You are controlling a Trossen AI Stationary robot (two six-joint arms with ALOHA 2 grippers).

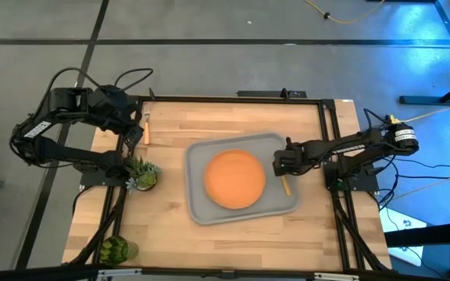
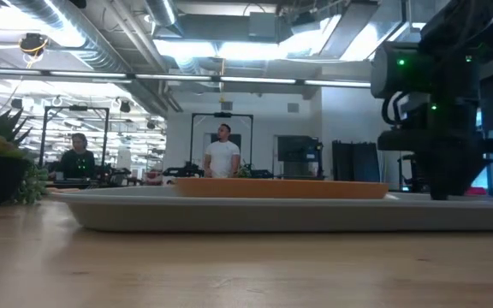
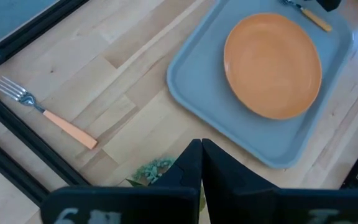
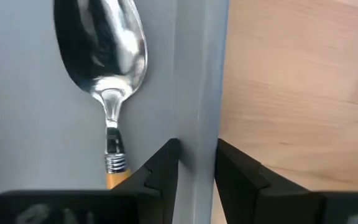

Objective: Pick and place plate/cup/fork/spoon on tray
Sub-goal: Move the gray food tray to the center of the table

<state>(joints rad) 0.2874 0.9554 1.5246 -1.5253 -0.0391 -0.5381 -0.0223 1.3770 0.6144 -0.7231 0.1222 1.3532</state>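
Wooden table (image 1: 170,218) bears grey tray (image 1: 201,209) holding round orange plate (image 1: 234,179).

Four cameras on my rig: one overhead, one at desk level, one on each wrist.

Overhead looks straight down on the whole desk (image 1: 170,234) and both my arms. Low camera sits at the desk surface, level, facing the room; tray (image 2: 255,214) side-on. Left wrist looks down from well above, sharing tray and plate (image 3: 272,65) with overhead. Right wrist is very close over the spoon (image 4: 104,56) at the tray rim.
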